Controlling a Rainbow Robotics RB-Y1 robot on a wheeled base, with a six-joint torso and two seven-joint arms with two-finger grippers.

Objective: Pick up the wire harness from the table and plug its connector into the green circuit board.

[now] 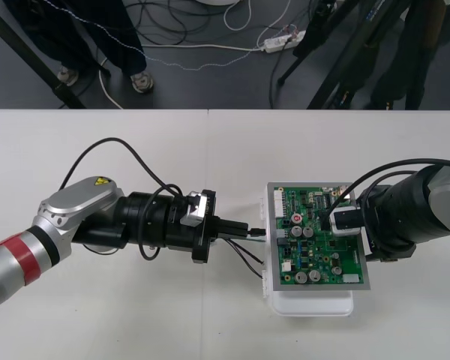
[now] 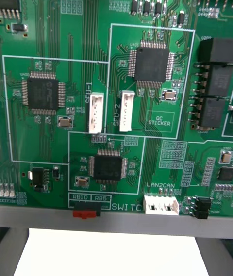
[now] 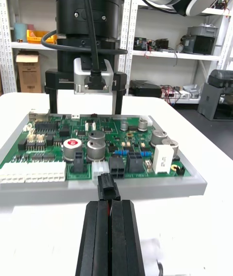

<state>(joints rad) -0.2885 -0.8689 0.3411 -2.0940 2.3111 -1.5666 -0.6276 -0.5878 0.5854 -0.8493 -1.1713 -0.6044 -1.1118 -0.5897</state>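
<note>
At the 9 o'clock edge of the green circuit board point(image 1: 319, 240), the left gripper point(image 1: 244, 227) pinches the harness's black plug point(image 3: 108, 189), and its wires point(image 1: 247, 259) droop toward 5 o'clock. The plug is just short of a black header point(image 3: 116, 165) on that edge. It should go in level and square, pushed slowly toward 3 o'clock. The right gripper point(image 3: 83, 106), jaws spread, stands over the board's 3 o'clock side and could steady it.
</note>
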